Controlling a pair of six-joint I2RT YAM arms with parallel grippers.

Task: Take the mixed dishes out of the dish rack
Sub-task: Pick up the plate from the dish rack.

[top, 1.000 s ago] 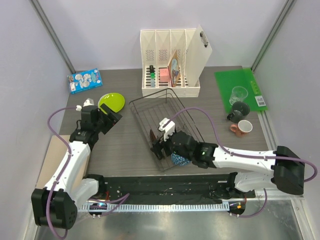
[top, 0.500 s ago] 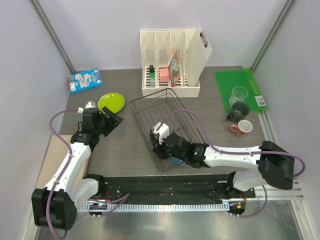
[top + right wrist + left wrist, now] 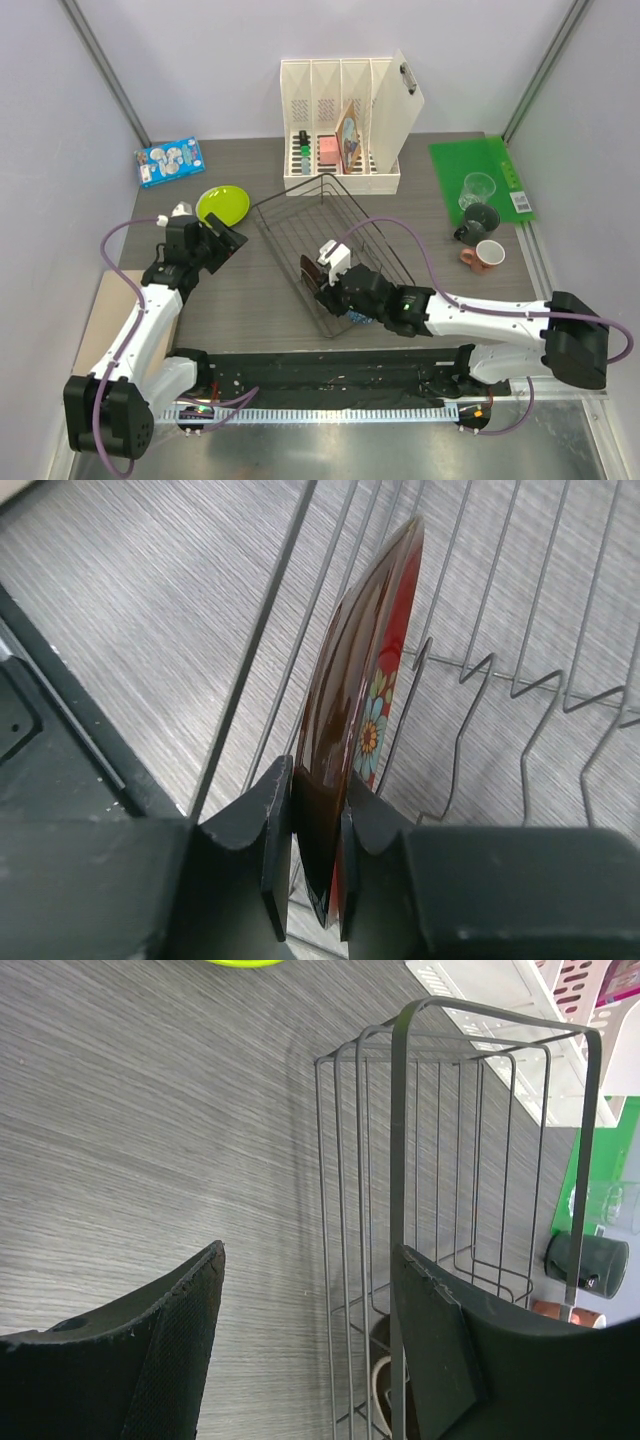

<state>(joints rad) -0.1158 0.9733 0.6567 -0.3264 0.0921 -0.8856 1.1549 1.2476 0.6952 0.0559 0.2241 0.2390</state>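
Currently two plates show. One red plate (image 3: 311, 272) stands on edge between the prongs at the near end of the rack (image 3: 300, 215). The right gripper (image 3: 326, 283) reaches into the rack. In the right wrist view its two fingers (image 3: 272, 825) are clamped on the red plate's (image 3: 365, 695) rim, one pad on each face. The other, a lime plate (image 3: 223, 204), lies flat on the table (image 3: 250, 290), just left of the rack and apart from it.

One bowl (image 3: 350, 318), blue, peeks out under the right arm at the rack's near corner. It is mostly hidden.

Two mugs and one glass are out of the rack, at the right of the table. The glass (image 3: 478, 188) stands on a green mat (image 3: 455, 160). The dark mug (image 3: 480, 220) sits at the mat's near edge, and the pink mug (image 3: 487, 255) is just in front of it on the bare table.

The left gripper (image 3: 218, 243) hangs above the table between the lime plate and the rack. Its two fingers (image 3: 170, 1330) are spread apart with nothing between them, and the rack's wire end (image 3: 440, 1150) rises ahead of them.

One cream file holder (image 3: 345, 110) stands behind the rack, and one blue packet (image 3: 168, 163) lies at the far left.
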